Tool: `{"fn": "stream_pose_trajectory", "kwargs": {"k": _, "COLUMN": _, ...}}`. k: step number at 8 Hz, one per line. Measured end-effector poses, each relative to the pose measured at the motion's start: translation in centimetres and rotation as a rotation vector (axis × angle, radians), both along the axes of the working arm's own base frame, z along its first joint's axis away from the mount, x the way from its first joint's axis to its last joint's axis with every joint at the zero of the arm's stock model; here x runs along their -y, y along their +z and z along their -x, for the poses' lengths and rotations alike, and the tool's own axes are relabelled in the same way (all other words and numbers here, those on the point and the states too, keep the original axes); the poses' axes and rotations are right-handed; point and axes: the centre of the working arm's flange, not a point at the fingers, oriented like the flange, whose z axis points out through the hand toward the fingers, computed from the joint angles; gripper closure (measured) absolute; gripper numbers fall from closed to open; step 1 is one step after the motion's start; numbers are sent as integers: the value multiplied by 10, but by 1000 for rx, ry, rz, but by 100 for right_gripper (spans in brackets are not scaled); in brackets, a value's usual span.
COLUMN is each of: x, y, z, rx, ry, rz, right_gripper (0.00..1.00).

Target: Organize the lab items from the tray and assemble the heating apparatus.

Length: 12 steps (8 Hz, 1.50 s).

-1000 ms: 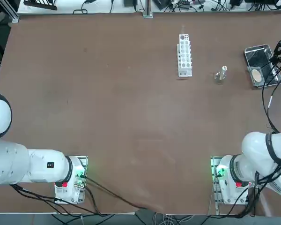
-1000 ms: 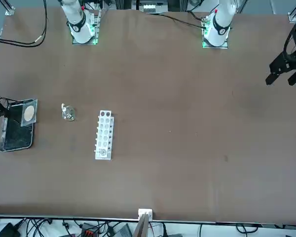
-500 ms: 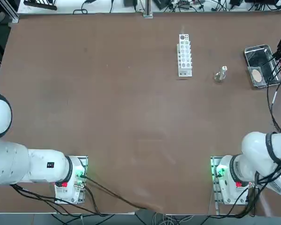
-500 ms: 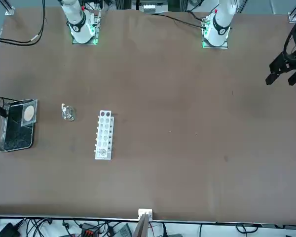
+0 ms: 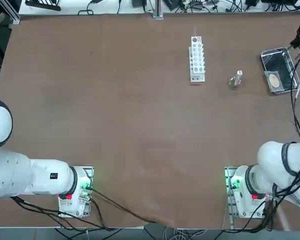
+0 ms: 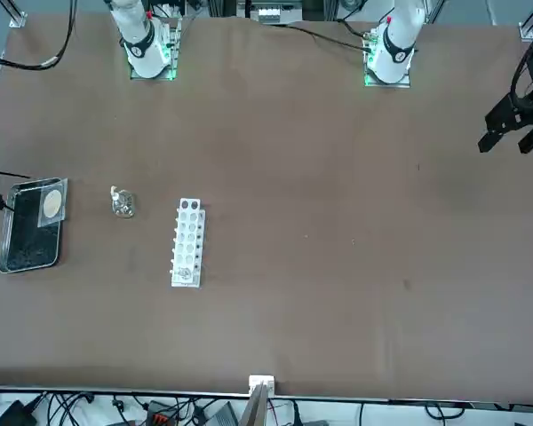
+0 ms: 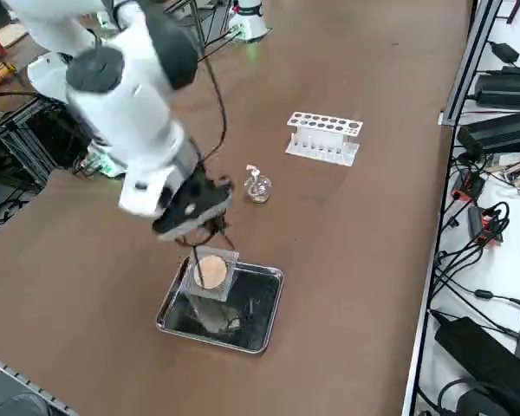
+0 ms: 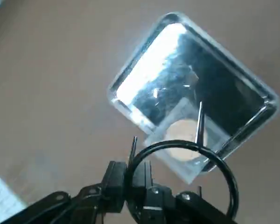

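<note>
From overhead, I see the tray [image 5: 278,70] at the table's far right edge, the grey mesh [image 5: 275,81] lying in its near end, and the glass burner [image 5: 235,80] between tray and white rack [image 5: 197,59]. In the front view, only wire legs show beside the tray. From the right side, the right gripper [image 7: 193,211] hangs above the tray's far side. At the wrist, I find its fingers clenched on the black ring stand [image 8: 186,163], lifted clear above mesh and tray.
</note>
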Motion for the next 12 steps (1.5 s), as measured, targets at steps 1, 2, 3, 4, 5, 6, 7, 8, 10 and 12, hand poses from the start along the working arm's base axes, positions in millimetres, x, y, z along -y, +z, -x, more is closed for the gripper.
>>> {"fn": "stream_pose_trajectory", "kwargs": {"k": 1, "x": -33, "y": 23, "z": -8, "rx": 6, "ry": 51, "rz": 10, "right_gripper": 92}}
{"fn": "stream_pose_trajectory", "kwargs": {"k": 2, "x": -62, "y": 41, "z": -12, "rx": 17, "ry": 90, "rz": 23, "right_gripper": 92}}
{"fn": "stream_pose_trajectory", "kwargs": {"k": 3, "x": -88, "y": 48, "z": -12, "rx": 19, "ry": 123, "rz": 32, "right_gripper": 92}}
{"fn": "stream_pose_trajectory", "kwargs": {"k": 4, "x": -111, "y": 48, "z": -10, "rx": 13, "ry": 154, "rz": 36, "right_gripper": 92}}
{"fn": "stream_pose_trajectory", "kwargs": {"k": 5, "x": -130, "y": 43, "z": -7, "rx": 7, "ry": 174, "rz": 38, "right_gripper": 92}}
{"fn": "stream_pose_trajectory", "kwargs": {"k": 6, "x": -151, "y": 32, "z": -2, "rx": 12, "ry": 192, "rz": 46, "right_gripper": 92}}
{"fn": "stream_pose_trajectory", "kwargs": {"k": 7, "x": -182, "y": 13, "z": 5, "rx": 30, "ry": 197, "rz": 62, "right_gripper": 92}}
{"fn": "stream_pose_trajectory", "kwargs": {"k": 8, "x": -221, "y": -8, "z": 16, "rx": 40, "ry": 172, "rz": 79, "right_gripper": 92}}
{"fn": "stream_pose_trajectory", "kwargs": {"k": 10, "x": -283, "y": -34, "z": 42, "rx": 10, "ry": 130, "rz": 88, "right_gripper": 92}}
{"fn": "stream_pose_trajectory", "kwargs": {"k": 12, "x": -308, "y": -40, "z": 59, "rx": 7, "ry": 97, "rz": 97, "right_gripper": 92}}
